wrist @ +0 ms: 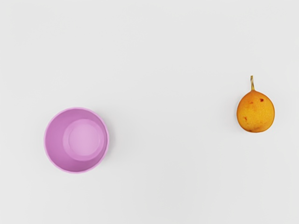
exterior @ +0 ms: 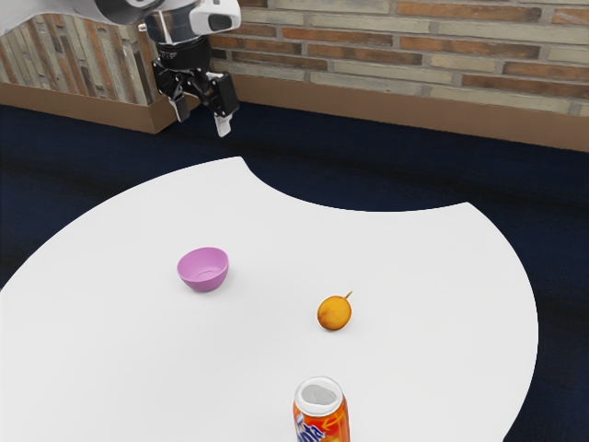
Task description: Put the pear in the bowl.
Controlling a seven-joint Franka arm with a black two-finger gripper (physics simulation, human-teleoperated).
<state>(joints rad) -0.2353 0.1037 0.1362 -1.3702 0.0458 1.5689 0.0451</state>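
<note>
- In the exterior view, see the tool [exterior: 202, 118] hanging beyond the bench [exterior: 138, 368], past the exterior view's left corner of its inward-curving edge, with two fingers spread wide apart and nothing gripped between them.
- In the same view, find an orange-labelled can [exterior: 321, 420] upright, on the side of the pear [exterior: 334, 314] away from that curved edge.
- Also see there a brick wall [exterior: 396, 57], brown skirting [exterior: 368, 109] and a dark floor [exterior: 368, 166] beyond the bench.
- From the wrist view, pick out dark specks on the pear's orange skin and look straight down into the bowl [wrist: 77, 140].
- Lose the can's base past the exterior view's lower edge; read just part of its lettering.
- Lose some of the arm [exterior: 87, 9] past the upper edge, and part of the bench's rim past the left and lower edges.
- Cannot tell the can's contents; make out a grey patch inside its pale rim.
- See the bowl upright, pink, its round inner floor in sight, on the bench inward from the curved edge's corner at the exterior view's left.
- Find the pear outside the bowl, well apart from it, on the bench toward the exterior view's right rim, with the stem [wrist: 252, 83] pointing toward the curved edge.
</note>
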